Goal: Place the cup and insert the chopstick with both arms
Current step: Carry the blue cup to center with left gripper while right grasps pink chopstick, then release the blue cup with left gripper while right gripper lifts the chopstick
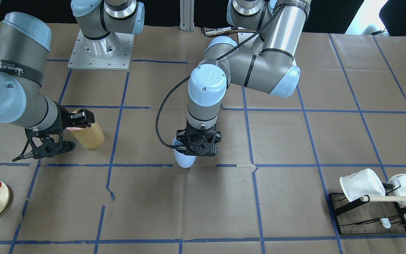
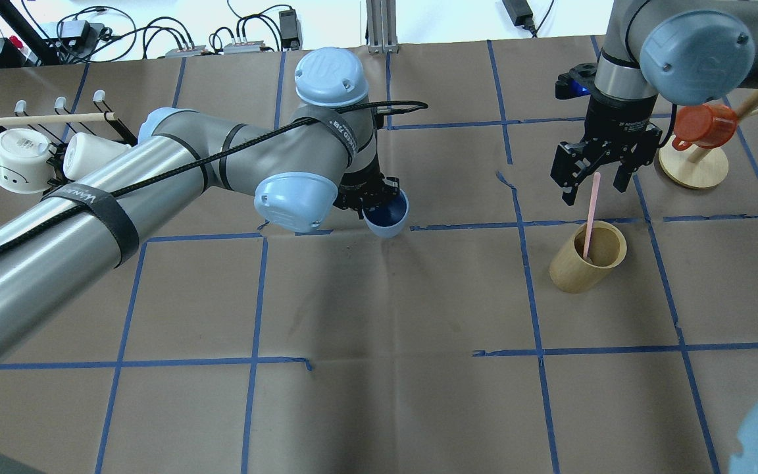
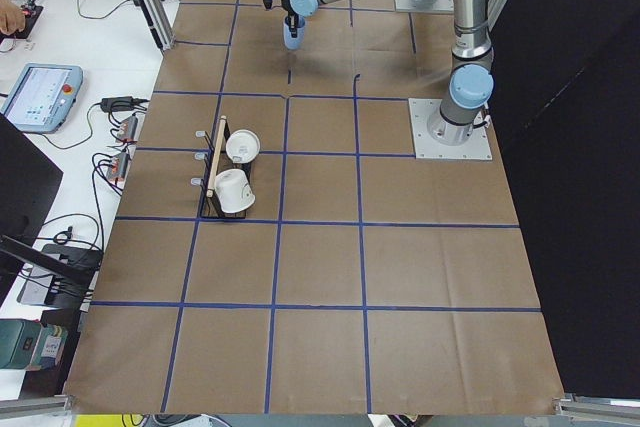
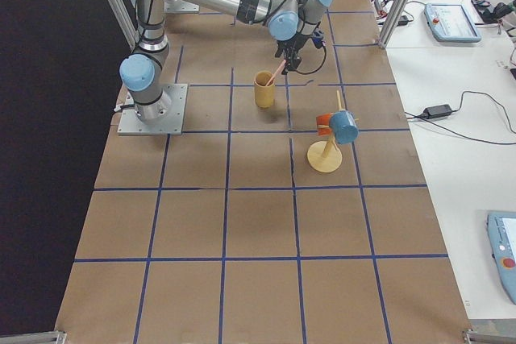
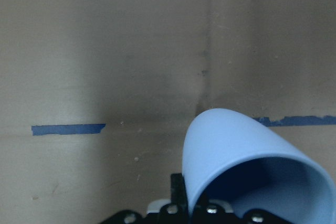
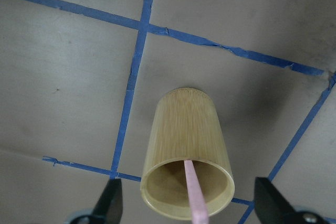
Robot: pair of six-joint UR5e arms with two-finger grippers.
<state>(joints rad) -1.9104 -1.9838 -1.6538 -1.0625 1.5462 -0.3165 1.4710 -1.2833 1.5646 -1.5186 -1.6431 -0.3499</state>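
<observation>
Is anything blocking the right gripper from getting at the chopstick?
Nothing visible does. The chopstick leans in the bamboo cylinder, and its upper end stands between the open fingers of the right gripper, with a clear gap on each side in the right wrist view.

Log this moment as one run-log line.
left gripper: shut on cup, low over table | right gripper: open around chopstick | chopstick: leaning in bamboo cylinder | insertion: not yet done

Light-blue cup (image 2: 387, 218), pale-pink chopstick (image 2: 592, 204), tan bamboo cylinder (image 2: 576, 273), brown table (image 2: 385, 316) gridded with blue tape (image 2: 616, 349)
</observation>
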